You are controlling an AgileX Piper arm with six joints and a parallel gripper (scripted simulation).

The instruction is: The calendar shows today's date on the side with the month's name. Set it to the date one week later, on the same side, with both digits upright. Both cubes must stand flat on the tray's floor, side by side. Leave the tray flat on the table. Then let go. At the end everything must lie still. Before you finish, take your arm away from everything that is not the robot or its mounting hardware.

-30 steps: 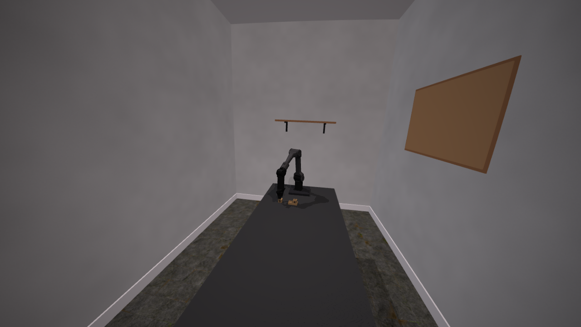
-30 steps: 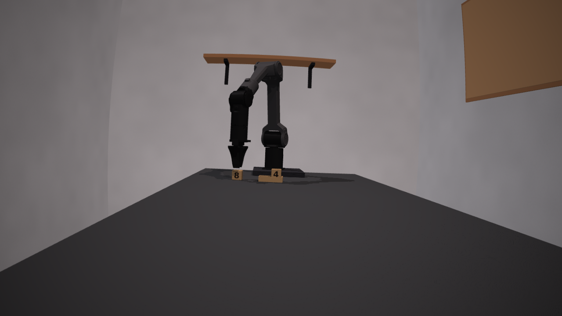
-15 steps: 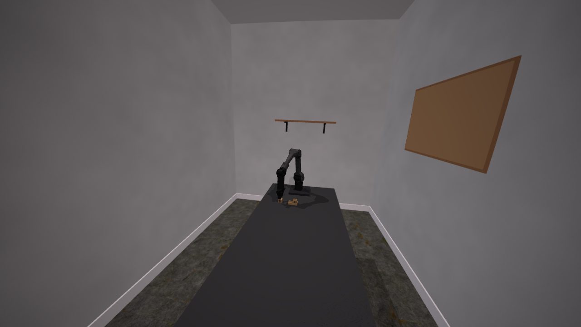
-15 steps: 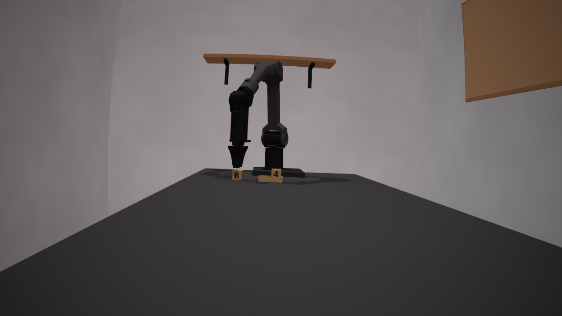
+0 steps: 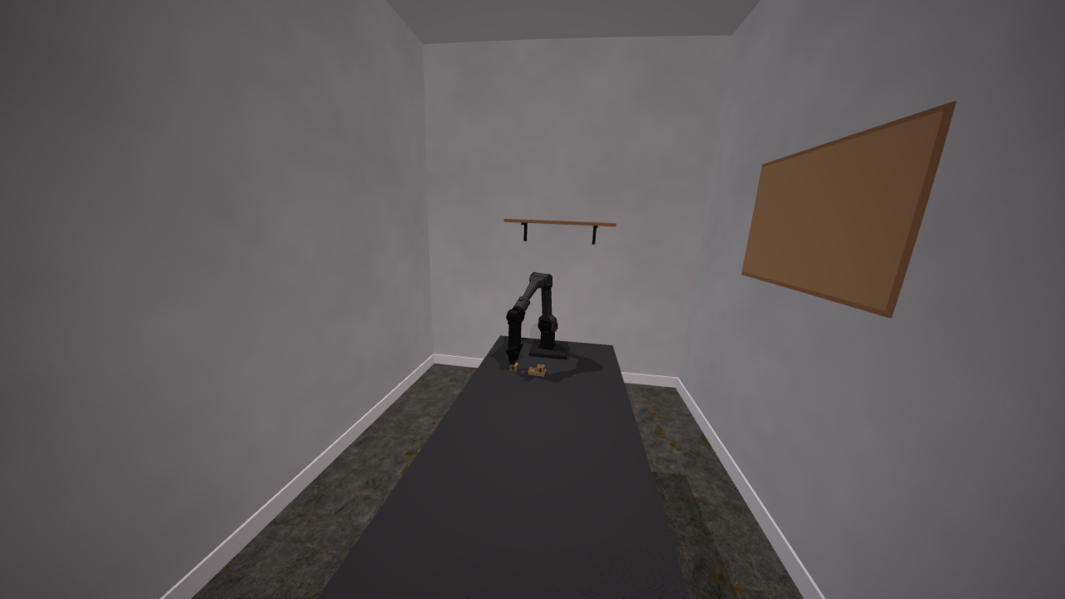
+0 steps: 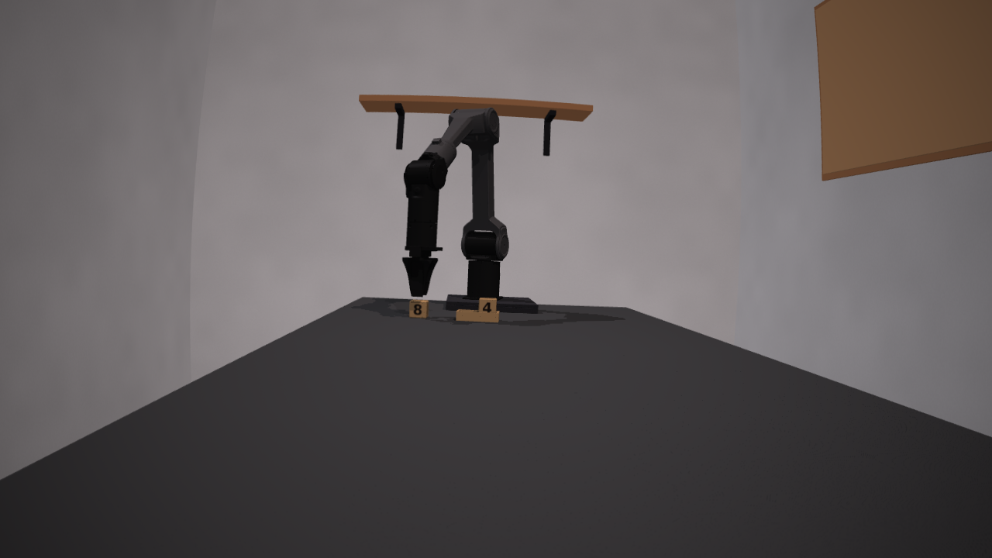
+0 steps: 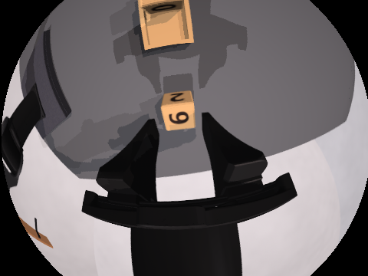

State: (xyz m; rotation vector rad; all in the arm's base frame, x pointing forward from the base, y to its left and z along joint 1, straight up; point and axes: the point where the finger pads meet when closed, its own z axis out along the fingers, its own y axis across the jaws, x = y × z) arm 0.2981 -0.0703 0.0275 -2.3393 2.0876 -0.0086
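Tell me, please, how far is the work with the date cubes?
Done: one cube sits in the tray. In hand: the open gripper hovers over the other cube, which stands on the table. Left: grasping that cube, placing it beside the first, letting go, moving away.

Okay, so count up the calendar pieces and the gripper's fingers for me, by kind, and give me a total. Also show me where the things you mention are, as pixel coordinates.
Cubes, one on the table (image 6: 417,309) (image 7: 179,115) and one in the tray (image 6: 487,305): 2
Tray (image 5: 535,373) (image 6: 475,316) (image 7: 169,36): 1
Gripper fingers: 2
Total: 5
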